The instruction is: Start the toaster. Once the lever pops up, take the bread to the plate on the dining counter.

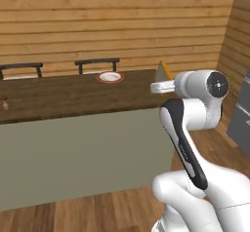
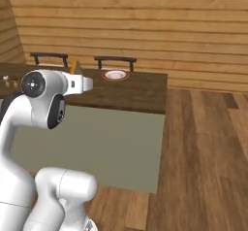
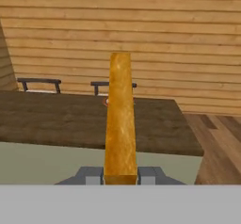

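1. Arm is folded up from the base, elbow bent, forearm raised, hand reaching level and forward toward the counter.
2. Pincer is clamped on the bread; both fingers press the slice's lower edge from either side.
3. Bread stands upright and edge-on in the hand view, golden-brown crust facing the camera, rising well above the fingertips.
4. In the left base view the bread shows as a tan wedge just past the wrist, above the counter's near right end.
5. In the right base view the bread pokes up behind the hand, over the counter.
6. Plate sits on the counter's far side, red rim, pale centre, in front of a dark chair.
7. Plate is well apart from the pincer, farther across the counter top.
8. In the hand view the plate is mostly hidden behind the bread, only a sliver of rim visible.
9. Second chair stands to the left behind the counter.
10. Wood plank wall behind.
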Controlling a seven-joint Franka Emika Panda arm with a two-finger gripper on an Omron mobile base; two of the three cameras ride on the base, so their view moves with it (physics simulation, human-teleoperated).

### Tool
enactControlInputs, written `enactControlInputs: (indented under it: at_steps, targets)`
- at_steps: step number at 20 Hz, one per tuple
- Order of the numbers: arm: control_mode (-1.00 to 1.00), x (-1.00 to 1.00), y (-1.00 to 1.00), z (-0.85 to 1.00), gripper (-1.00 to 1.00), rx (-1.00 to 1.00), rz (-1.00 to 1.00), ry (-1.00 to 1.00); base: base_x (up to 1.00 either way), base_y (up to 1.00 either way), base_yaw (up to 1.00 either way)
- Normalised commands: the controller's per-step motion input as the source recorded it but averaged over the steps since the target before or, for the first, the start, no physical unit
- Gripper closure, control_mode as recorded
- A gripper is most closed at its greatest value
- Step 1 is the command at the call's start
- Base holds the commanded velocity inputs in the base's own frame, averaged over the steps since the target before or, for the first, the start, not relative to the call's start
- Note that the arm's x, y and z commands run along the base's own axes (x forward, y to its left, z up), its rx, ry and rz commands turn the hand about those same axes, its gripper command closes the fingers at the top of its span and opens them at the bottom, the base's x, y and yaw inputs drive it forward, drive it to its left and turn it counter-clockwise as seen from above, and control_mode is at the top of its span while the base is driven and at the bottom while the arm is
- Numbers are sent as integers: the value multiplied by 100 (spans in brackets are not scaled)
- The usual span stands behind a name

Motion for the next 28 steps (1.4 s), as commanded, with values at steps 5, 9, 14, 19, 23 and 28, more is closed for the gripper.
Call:
enactControlInputs:
  at_steps: [5, 9, 14, 19, 23, 28]
  targets:
    - [100, 0, 0, 0, 100, 0, 0, 0, 47, 10, 0]
    - [100, 0, 0, 0, 100, 0, 0, 0, 39, 38, 0]
    - [100, 0, 0, 0, 100, 0, 0, 0, 20, 36, -5]
    - [100, 0, 0, 0, 100, 0, 0, 0, 46, 13, -9]
    - [100, 0, 0, 0, 100, 0, 0, 0, 75, 1, -5]
    - [100, 0, 0, 0, 100, 0, 0, 0, 81, 7, 0]
